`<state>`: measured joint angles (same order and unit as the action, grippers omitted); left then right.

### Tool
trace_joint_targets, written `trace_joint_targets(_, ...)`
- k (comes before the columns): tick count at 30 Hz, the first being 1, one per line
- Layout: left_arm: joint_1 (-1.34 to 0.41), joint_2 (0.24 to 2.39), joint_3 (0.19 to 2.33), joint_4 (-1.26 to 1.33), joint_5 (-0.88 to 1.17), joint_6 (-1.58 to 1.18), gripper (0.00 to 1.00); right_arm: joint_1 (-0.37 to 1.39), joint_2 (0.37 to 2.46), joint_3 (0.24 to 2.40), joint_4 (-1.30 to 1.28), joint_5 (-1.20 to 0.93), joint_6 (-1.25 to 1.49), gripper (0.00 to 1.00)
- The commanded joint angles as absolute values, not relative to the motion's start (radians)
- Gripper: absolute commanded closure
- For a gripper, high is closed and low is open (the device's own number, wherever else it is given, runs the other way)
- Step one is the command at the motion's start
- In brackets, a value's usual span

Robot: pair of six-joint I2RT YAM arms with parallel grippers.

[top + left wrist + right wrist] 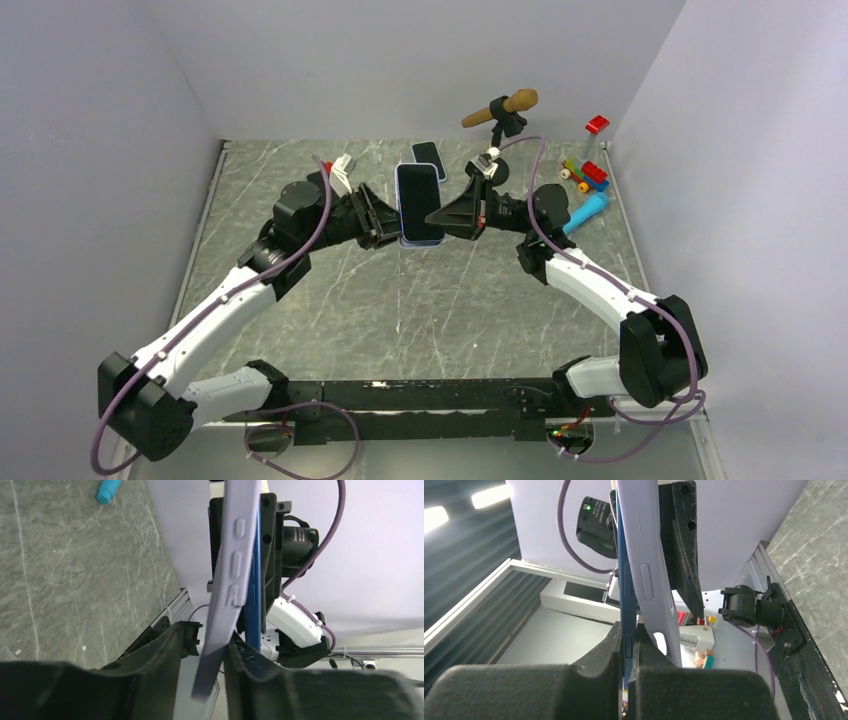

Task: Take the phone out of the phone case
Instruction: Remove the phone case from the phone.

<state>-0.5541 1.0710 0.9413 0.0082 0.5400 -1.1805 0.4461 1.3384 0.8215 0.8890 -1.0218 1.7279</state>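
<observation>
The left gripper (212,639) is closing around the lavender phone case (232,575), and the right gripper (626,637) is pinched tight on the blue phone (626,600). Both are held above the table (400,300). The case gapes away from the phone along one end but still clings, so the separation looks roughly half done.

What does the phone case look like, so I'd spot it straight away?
Over the middle of the grey table, the right gripper holds a blue phone in the air. The phone case is the pale lilac shell parting from it, between the left gripper's closing fingers. The other phone lies flat on the table.
</observation>
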Motion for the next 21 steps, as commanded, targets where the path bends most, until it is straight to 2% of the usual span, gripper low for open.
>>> trace_joint_targets(1,-0.552,1.165,0.991,0.102,0.544,-1.236,0.68,0.459,1.278,0.829,0.919,-1.017,1.691,1.0)
trace_joint_targets(6,-0.537,1.211,1.074,-0.061,0.467,-1.2,1.0,0.458,1.224,0.815,0.736,-0.991,1.592,1.0)
trace_joint_targets(12,-0.514,1.223,1.116,-0.285,0.343,-1.166,1.0,0.459,1.154,0.816,0.471,-0.968,1.456,1.0)
trace_joint_targets(16,-0.482,1.242,1.121,-0.36,0.375,-1.13,1.0,0.454,1.141,0.872,0.25,-0.943,1.309,1.0)
trace_joint_targets(21,-0.487,1.227,1.094,-0.486,0.4,-1.032,1.0,0.437,1.166,0.996,-0.283,-0.79,0.952,1.0)
